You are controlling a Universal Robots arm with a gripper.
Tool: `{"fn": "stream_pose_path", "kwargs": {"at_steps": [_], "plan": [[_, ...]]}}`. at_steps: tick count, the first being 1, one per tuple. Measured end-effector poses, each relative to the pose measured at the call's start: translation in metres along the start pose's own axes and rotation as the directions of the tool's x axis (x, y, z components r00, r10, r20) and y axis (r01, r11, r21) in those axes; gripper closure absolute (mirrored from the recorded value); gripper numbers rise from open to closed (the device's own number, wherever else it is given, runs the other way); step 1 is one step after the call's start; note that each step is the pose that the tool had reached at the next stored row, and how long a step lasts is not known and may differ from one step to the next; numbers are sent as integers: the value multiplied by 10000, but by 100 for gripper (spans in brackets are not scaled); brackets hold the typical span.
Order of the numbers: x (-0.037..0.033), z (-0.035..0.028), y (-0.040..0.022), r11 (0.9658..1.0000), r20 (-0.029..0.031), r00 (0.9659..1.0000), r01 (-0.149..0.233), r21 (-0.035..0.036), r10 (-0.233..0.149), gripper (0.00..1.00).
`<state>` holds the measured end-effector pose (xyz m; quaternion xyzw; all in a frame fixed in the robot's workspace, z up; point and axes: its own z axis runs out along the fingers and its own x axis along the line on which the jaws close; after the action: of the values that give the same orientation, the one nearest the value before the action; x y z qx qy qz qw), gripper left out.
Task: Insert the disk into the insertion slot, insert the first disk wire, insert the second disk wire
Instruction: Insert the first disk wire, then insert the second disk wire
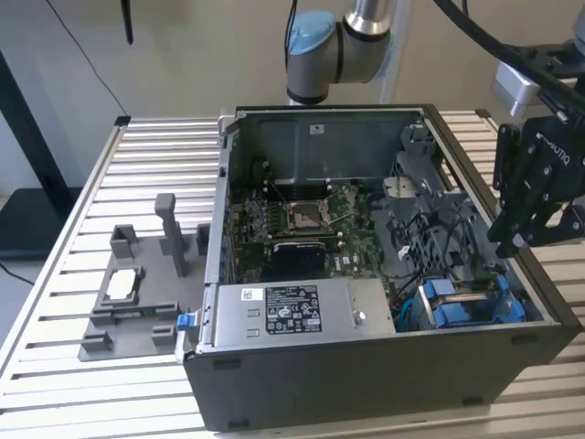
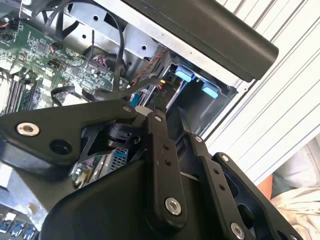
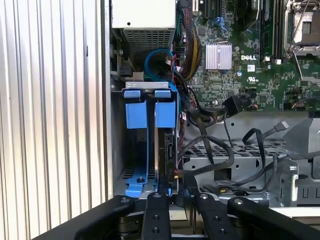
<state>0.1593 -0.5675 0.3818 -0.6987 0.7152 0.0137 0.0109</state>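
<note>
Blue plastic rails (image 3: 136, 115) line the dark grey insertion slot (image 3: 149, 146).

A silver arm (image 1: 367, 14) with a grey, blue-capped joint (image 1: 315, 46) carries black cables (image 1: 475, 32) and a black gripper (image 1: 521, 240) of linked bars (image 2: 161, 165) with silver screws (image 2: 173, 206).

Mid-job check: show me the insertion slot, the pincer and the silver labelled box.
insertion slot (image 3: 135, 114): first wrist view, on a blue tab.
pincer (image 1: 526, 233): exterior view, at its lower end.
silver box (image 1: 291, 308): exterior view, on its label.
</note>
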Motion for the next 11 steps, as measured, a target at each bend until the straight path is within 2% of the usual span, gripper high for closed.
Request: {"fn": "stream_pose_path", "kwargs": {"at_steps": [4,11], "plan": [[-23,0,17,10000,-2,10000,0,0,0,73],[-161,6,101,10000,0,10000,0,19,0,73]]}}
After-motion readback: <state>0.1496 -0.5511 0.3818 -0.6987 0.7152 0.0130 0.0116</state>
